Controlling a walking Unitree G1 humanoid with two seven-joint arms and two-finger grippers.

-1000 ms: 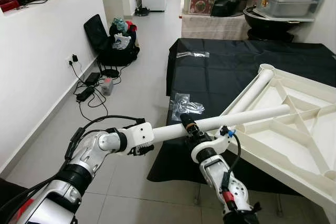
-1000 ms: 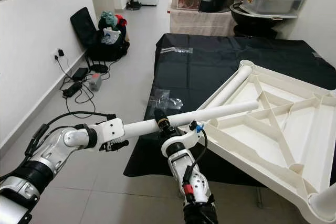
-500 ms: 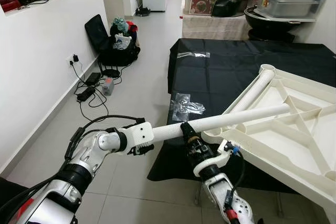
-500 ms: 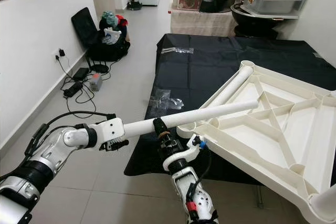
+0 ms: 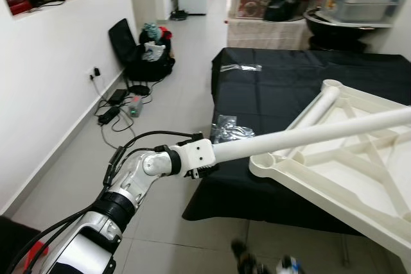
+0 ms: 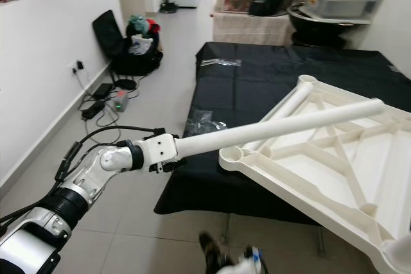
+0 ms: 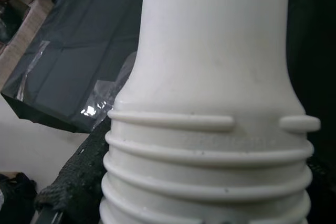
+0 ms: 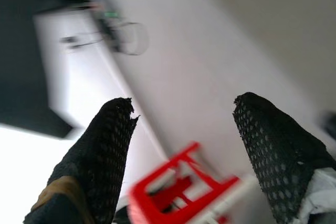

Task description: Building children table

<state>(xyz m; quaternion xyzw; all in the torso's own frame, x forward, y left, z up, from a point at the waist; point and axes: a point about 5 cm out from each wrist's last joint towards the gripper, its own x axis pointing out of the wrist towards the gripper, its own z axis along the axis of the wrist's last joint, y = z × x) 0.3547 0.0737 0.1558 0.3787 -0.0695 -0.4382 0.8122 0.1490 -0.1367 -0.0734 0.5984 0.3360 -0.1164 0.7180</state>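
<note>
white plastic table leg (image 5: 308,137) clamped at ribbed threaded end by left gripper (image 5: 200,158), shaft angled out over upturned tabletop (image 5: 359,181) lying on black cloth (image 5: 282,88). right gripper (image 8: 184,150) low near floor, fingers spread, holding nothing. likely step: bring leg to corner socket (image 5: 265,159). do it well: line threaded end square with socket, keep shaft axis straight, turn without forcing. count: one leg in hand, one leg (image 5: 316,108) lying along tabletop rim, one tabletop, two patches of clear tape.
</note>
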